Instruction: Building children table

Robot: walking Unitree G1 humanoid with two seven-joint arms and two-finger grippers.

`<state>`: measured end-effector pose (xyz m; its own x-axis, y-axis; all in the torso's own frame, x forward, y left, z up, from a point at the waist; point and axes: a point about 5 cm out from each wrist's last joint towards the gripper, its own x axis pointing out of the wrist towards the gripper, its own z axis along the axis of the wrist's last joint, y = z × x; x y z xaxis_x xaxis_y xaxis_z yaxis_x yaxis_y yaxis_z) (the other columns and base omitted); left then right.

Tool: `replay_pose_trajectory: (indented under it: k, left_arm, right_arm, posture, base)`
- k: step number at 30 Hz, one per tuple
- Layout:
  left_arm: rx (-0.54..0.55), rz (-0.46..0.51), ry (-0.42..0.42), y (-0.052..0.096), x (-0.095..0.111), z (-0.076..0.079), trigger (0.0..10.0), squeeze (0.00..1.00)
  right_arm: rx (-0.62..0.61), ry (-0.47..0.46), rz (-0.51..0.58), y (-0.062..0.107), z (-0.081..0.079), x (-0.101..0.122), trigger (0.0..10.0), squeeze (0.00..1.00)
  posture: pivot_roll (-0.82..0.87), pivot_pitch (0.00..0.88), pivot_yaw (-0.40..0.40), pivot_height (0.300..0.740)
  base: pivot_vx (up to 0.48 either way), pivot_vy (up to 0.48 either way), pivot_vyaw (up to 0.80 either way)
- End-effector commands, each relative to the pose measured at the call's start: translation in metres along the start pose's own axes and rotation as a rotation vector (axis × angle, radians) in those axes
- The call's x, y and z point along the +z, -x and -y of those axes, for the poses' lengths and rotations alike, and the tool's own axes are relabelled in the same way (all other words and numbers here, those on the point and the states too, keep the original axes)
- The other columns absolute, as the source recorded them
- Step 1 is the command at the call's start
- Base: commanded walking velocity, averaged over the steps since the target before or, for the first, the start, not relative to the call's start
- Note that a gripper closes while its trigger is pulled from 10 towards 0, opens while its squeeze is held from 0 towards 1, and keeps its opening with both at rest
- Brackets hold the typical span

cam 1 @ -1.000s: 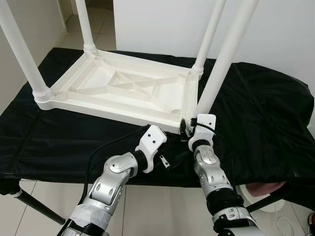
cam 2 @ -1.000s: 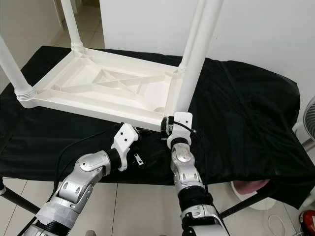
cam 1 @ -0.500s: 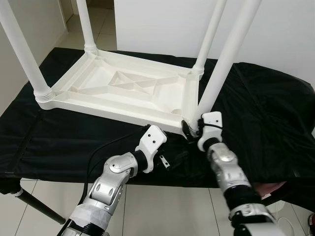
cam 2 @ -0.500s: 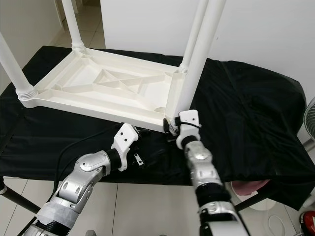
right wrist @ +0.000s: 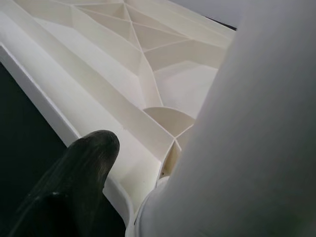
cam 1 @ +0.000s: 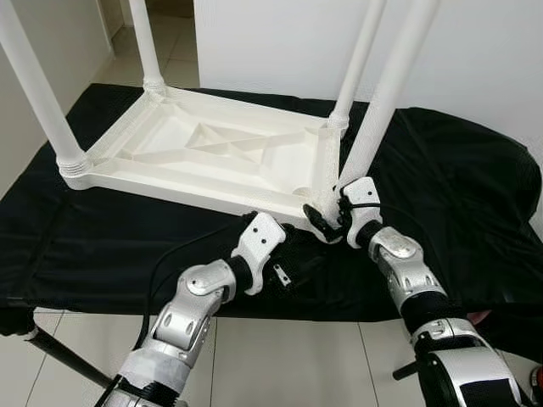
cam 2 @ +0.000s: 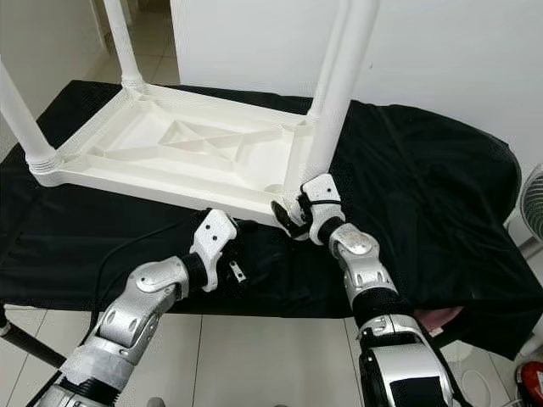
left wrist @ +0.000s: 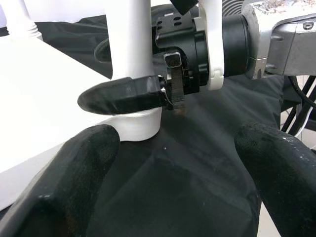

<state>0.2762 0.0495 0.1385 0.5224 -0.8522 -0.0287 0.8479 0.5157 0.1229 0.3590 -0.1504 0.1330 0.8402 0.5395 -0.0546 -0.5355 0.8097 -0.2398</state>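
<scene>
My right gripper [cam 1: 329,222] sits at the base of the near-right table leg [cam 1: 382,102], one black finger [left wrist: 121,94] laid across the front of the leg just above its collar; the leg stands between the fingers, but I read the gripper as open around it. In the right wrist view, one finger [right wrist: 74,182] lies against the tabletop rim beside the leg's foot.

My left gripper [left wrist: 170,168] hovers low over the black cloth [cam 1: 458,186], just beside that same corner, aimed at the leg base. Its fingers are spread wide and hold nothing.

Step in hand, as I judge it: seating or tightening the last leg into its corner socket. The next move calls for a firm hold near the collar and a turn or a straight press along the leg's axis, with the left gripper free to steady the tabletop against shifting on the cloth.

The child's table [cam 1: 212,153] lies upside down on the cloth-covered surface, ribbed underside up. It is white plastic, with diagonal stiffening ribs and a raised rim. All four legs stand upright at the corners, each with a ringed collar where it meets the top.
</scene>
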Motion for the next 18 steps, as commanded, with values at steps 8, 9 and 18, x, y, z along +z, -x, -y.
replay_pose_trajectory:
  k: [8,9,18]
  left_arm:
    - [0.072,0.000,-0.017,0.000,0.003,-0.006,10.0,0.00]
    - [0.072,0.000,-0.017,0.000,0.003,-0.006,10.0,0.00]
    - [0.072,0.002,-0.014,0.000,0.003,-0.006,10.0,0.00]
  right_arm:
    - [0.122,0.003,-0.124,-0.007,-0.009,-0.015,0.0,0.00]
    - [0.122,0.003,-0.124,-0.007,-0.009,-0.015,0.0,0.00]
    - [0.106,-0.026,-0.130,-0.001,-0.002,-0.022,2.4,0.00]
  posture:
    - [0.01,0.000,-0.061,0.740]
    - [0.01,0.000,-0.061,0.740]
    - [0.00,0.000,-0.057,0.740]
  base:
    - [0.000,0.000,0.00]
    - [0.000,0.000,0.00]
    - [0.000,0.000,0.00]
